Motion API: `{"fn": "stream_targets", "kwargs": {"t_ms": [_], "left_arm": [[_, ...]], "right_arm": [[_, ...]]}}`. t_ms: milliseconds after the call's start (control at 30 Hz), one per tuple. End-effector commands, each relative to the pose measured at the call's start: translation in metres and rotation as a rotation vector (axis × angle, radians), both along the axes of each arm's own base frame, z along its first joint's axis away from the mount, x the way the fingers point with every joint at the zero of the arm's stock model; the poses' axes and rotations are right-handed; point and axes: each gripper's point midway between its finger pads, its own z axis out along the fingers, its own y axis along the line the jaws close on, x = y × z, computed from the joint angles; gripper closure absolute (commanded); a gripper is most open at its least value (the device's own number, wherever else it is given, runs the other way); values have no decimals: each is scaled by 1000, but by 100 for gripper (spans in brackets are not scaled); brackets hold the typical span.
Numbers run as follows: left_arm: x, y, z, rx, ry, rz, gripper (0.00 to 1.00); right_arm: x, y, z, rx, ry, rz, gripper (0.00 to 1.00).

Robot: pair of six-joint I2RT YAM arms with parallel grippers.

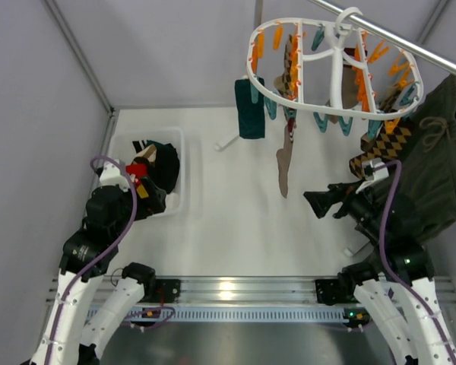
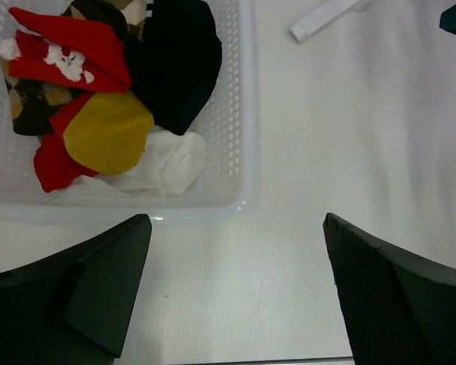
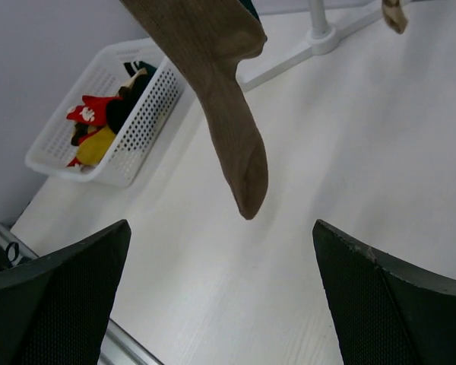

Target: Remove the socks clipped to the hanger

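Observation:
The white oval hanger (image 1: pixel 334 68) with orange and teal clips hangs from a metal rail at the top right. A dark teal sock (image 1: pixel 250 109), a long brown sock (image 1: pixel 286 156) and an argyle sock (image 1: pixel 380 149) hang from its clips. The brown sock also hangs just ahead of my right fingers in the right wrist view (image 3: pixel 228 114). My right gripper (image 1: pixel 317 203) is open and empty, right of the brown sock's toe. My left gripper (image 1: pixel 156 199) is open and empty beside the white basket (image 1: pixel 184 163).
The basket (image 2: pixel 242 114) holds several socks: red, yellow, white, black and argyle. A dark green drawstring garment (image 1: pixel 433 167) hangs at the far right. The rack's white foot (image 1: pixel 229 141) lies on the table to the right of the basket. Grey walls close in the back and left.

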Motion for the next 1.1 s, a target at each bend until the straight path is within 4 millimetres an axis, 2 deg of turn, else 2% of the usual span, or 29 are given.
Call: {"fn": "stream_targets", "kwargs": {"t_ms": [0, 67, 100, 133, 167, 200, 233, 267, 300, 333, 400, 500, 533, 567, 600, 633, 667, 700, 733, 767, 800, 833, 867, 900, 933, 967, 1033, 1067], "left_arm": [[9, -9, 6, -40, -37, -20, 1], [10, -11, 5, -39, -33, -34, 1], [10, -14, 5, -38, -32, -51, 1], [12, -16, 3, -38, -24, -62, 1], [12, -18, 4, -39, -23, -68, 2], [12, -19, 3, -38, -18, -80, 1], [13, -21, 3, -37, -15, -86, 1], [12, -22, 4, -38, -13, -93, 1], [12, -24, 7, -41, -20, -111, 1], [11, -26, 10, -46, -27, -121, 1], [8, -35, 23, -82, -49, -164, 1], [5, -45, 40, -119, -72, -214, 1], [4, -48, 44, -128, -78, -232, 1], [4, -50, 53, -136, -93, -246, 1], [6, -54, 57, -138, -94, -267, 1], [7, -58, 63, -147, -102, -281, 1], [6, -63, 78, -165, -127, -310, 1], [11, -67, 82, -171, -117, -320, 1], [14, -69, 88, -176, -121, -328, 1], [14, -72, 106, -186, -154, -345, 1], [23, -76, 107, -185, -133, -347, 1], [26, -78, 115, -187, -142, -355, 1], [28, -79, 134, -194, -175, -361, 1], [31, -81, 141, -196, -183, -365, 1], [38, -82, 156, -197, -203, -362, 2], [42, -81, 163, -190, -215, -353, 1], [51, -85, 186, -185, -253, -353, 1], [54, -86, 191, -173, -263, -353, 1]], "right_arm": [[18, 22, 29, 47, -79, 92, 0], [38, 14, 23, -4, -77, -9, 0], [41, 28, 20, -27, -65, 18, 1], [52, 23, 19, -69, -75, -52, 1], [48, 40, 16, -96, -74, -13, 1], [51, 46, 18, -117, -85, -30, 1], [66, 39, 8, -195, -84, -129, 1], [62, 51, 7, -225, -104, -120, 0], [68, 55, 0, -262, -110, -153, 1], [74, 48, -2, -300, -122, -218, 1], [81, 55, -10, -314, -138, -235, 1], [91, 55, -19, -340, -156, -274, 14], [96, 61, -20, -335, -165, -271, 26], [97, 64, -20, -326, -175, -267, 32], [100, 68, -31, -345, -167, -263, 40], [103, 71, -26, -320, -187, -273, 41], [102, 75, -30, -328, -190, -270, 41], [104, 80, -38, -355, -188, -267, 43], [107, 80, -34, -337, -206, -298, 49], [103, 88, -37, -339, -213, -290, 55], [103, 93, -44, -360, -213, -293, 69], [104, 91, -45, -359, -212, -335, 78], [100, 101, -42, -336, -227, -328, 86], [99, 107, -48, -347, -218, -333, 98], [99, 104, -48, -355, -213, -383, 99], [95, 115, -41, -338, -222, -377, 100], [94, 126, -47, -382, -214, -398, 100], [91, 138, -38, -371, -221, -388, 100]]}}
